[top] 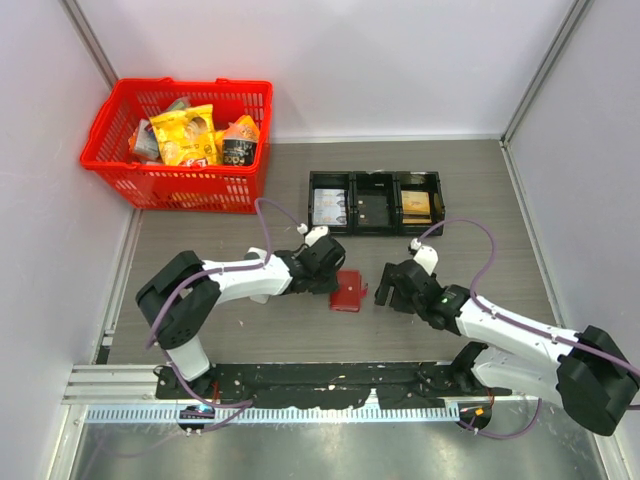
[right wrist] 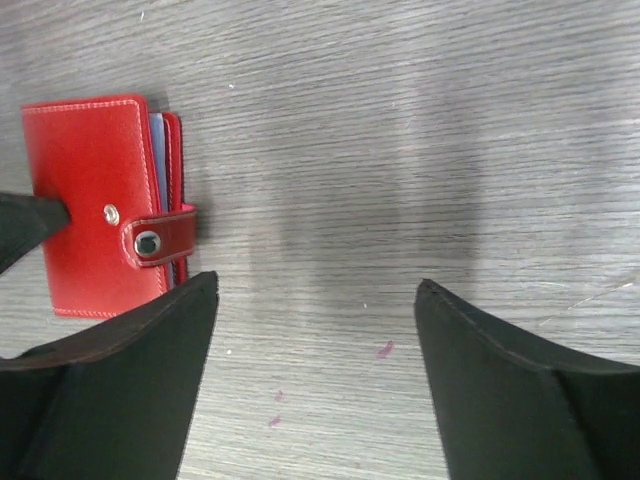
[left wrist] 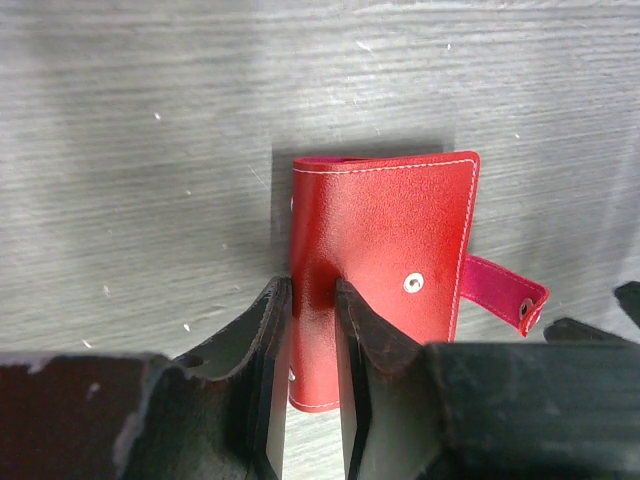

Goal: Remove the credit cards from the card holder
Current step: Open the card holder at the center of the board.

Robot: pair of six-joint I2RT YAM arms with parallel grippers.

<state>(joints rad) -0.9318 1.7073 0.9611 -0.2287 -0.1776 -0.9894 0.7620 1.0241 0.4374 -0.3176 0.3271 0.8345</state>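
- The card holder (top: 349,291) lies flat on the table (top: 480,180), a short way to the near side of the black tray (top: 375,201) and roughly in line with the tray's left compartment.
- It is folded shut with the red cover uppermost. Its tab (right wrist: 160,236) is bent over the open edge, but the snap is not seated on the stud, so it is judged unfastened.
- The left gripper (left wrist: 312,290) is closed on the holder's folded edge. One finger is set against the fold and the other on the cover, so the holder is pinched there.
- The right gripper (right wrist: 317,282) is spread wide with nothing between its fingers. It is likewise on the tray's near side, just beside the holder's tab edge and not touching it.
- The credit cards cannot be told apart. Only pale sleeve edges (right wrist: 157,150) show between the covers, so no card is judged to be out yet.
- The step in hand is judged to be the opening, with the holder steadied at its fold and the other claw free.
- For the next move, the tab or the cover's free edge must be caught low and folded back while the fold is held down; otherwise the whole holder may simply be dragged.
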